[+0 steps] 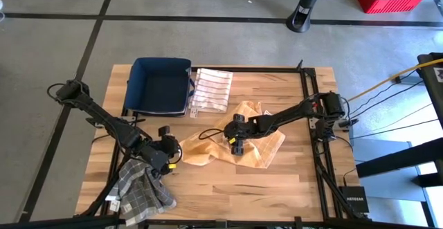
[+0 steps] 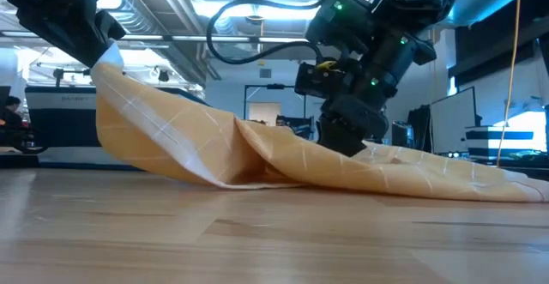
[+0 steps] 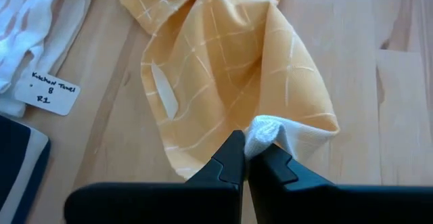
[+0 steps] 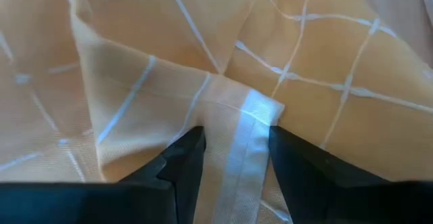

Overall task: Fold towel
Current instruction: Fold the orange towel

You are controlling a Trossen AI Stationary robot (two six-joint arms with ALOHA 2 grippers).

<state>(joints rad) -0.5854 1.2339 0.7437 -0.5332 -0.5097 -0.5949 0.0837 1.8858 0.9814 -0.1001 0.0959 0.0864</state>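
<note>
The tabletop [image 1: 291, 180] lies bare along its near right side. The yellow towel [image 1: 259, 146] sprawls mid-table, one corner pinched in the left fingers [image 3: 233, 160]; the right fingers [image 4: 183, 166] stand apart over a fold. The blue bin [image 1: 160, 85], at the far edge, holds nothing visible.

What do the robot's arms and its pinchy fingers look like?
Both arms are black and jointed, with black cables looping along them. The right gripper has small green lights on its body. The left gripper has two flat, black, angular fingers.
</note>
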